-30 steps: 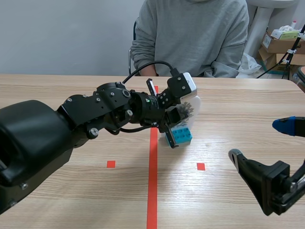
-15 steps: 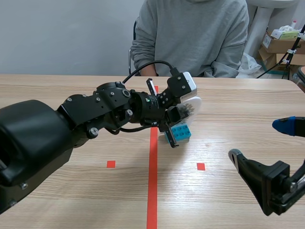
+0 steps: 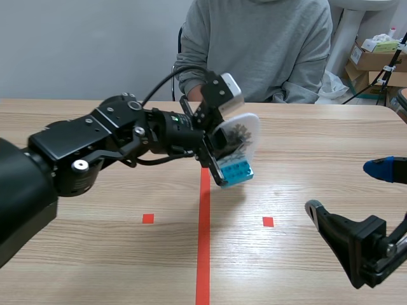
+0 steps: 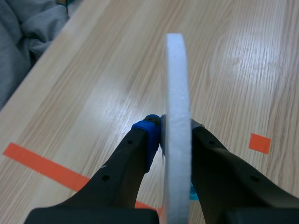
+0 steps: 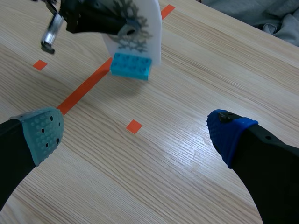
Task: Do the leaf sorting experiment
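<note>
A white leaf-shaped card (image 3: 245, 130) with a grey leaf picture stands in a blue brick base (image 3: 233, 173). My left gripper (image 3: 224, 149) is shut on the card and holds it in the air above the red centre line. In the left wrist view the card (image 4: 176, 116) shows edge-on between the two fingers (image 4: 147, 140). The right wrist view has the card (image 5: 140, 28) and its blue base (image 5: 131, 65) well ahead of the gripper, held by the left arm. My right gripper (image 5: 135, 128) hangs open and empty over the near right of the table, also in the scene view (image 3: 356, 210).
A person in a grey sweatshirt (image 3: 254, 44) sits across the table. Red tape marks lie on the wooden table (image 3: 318, 140): a centre line (image 3: 203, 254) and two small squares (image 3: 268, 221). Cardboard boxes (image 3: 375, 60) stand at the back right.
My left gripper has lifted the leaf card with its blue base off the table and drawn it slightly left and up. The right arm has not moved.
</note>
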Controlling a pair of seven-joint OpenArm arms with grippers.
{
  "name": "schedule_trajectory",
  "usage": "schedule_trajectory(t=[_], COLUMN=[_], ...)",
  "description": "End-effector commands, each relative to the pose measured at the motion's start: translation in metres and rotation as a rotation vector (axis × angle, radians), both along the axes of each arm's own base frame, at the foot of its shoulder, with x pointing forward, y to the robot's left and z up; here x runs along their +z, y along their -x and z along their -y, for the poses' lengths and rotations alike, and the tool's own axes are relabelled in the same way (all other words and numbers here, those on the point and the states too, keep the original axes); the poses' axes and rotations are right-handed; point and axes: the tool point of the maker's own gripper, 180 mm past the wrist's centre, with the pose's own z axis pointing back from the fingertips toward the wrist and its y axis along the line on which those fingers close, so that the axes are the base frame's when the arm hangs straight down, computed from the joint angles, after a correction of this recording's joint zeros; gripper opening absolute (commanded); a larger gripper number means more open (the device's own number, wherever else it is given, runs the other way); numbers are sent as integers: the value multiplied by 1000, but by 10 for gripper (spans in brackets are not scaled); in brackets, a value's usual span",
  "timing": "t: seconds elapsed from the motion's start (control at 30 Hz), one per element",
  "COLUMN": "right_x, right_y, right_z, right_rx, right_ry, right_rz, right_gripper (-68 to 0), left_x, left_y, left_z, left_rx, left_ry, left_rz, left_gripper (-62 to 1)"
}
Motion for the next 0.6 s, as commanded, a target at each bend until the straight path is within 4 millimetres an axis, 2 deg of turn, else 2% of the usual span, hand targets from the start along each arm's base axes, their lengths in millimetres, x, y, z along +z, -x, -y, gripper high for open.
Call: schedule_trajectory(t=[0.0,0.13,0.27,0.4,0.57], right_x=[10,9,9,8,8], right_y=[-5,-5,-5,-5,-5], right_z=[-1,-1,-1,0,0], right_rx=[1,0,1,0,0], right_ry=[-10,-6,-6,-3,-2], right_rz=[38,32,32,27,25], right_gripper=[-37,-37,-37,-37,-37], left_x=[17,34,46,53,52], left_y=[-5,-7,-11,-18,-34], left_z=[-10,-46,-97,-162,-263], left_rx=[31,139,289,483,830], left_ry=[60,174,293,400,425], left_rz=[2,-63,-103,-98,-38], left_gripper=[-566,-566,-566,-567,-567])
